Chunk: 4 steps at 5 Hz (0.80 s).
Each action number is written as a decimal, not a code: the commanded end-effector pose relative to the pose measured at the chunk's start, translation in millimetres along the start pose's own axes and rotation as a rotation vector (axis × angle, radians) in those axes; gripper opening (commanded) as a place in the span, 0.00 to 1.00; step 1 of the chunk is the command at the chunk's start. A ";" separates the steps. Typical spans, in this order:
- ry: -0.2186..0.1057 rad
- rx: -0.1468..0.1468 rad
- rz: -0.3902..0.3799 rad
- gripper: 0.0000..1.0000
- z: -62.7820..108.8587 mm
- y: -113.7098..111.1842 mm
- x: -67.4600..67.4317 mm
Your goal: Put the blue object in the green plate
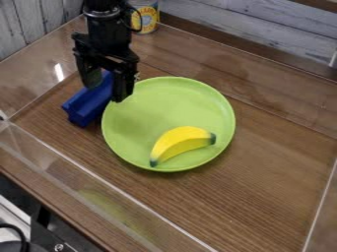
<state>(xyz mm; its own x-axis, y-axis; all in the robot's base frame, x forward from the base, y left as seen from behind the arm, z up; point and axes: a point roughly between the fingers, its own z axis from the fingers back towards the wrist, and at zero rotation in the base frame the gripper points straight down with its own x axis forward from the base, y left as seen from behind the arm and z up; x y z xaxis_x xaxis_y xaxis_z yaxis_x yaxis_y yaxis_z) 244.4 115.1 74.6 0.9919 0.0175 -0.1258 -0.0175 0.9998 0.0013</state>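
Note:
The blue object [87, 102] is a long dark-blue block lying on the wooden table just left of the green plate [168, 106]. My black gripper [105, 87] hangs straight down over the block's far end, open, with one finger on each side of it. The fingers [125, 83] hide the block's upper end. Nothing is held. The lime-green plate is round and wide, and its left rim lies close to the block.
A yellow banana [180, 144] lies in the plate's near right part. A yellow and white can [144, 17] stands at the back behind the arm. Clear plastic walls [39, 148] ring the wooden tabletop.

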 end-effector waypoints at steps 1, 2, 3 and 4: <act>-0.029 0.011 0.011 1.00 6.5 6.4 3.1; -0.032 0.010 0.014 1.00 5.9 9.8 5.3; -0.033 0.010 0.017 1.00 5.5 13.3 8.0; -0.035 0.009 0.019 1.00 5.1 16.4 10.2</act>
<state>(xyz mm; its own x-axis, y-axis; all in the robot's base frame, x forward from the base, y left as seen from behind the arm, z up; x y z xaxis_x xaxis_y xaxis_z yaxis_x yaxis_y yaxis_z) 249.1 125.5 67.1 0.9906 0.0253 -0.1344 -0.0267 0.9996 -0.0083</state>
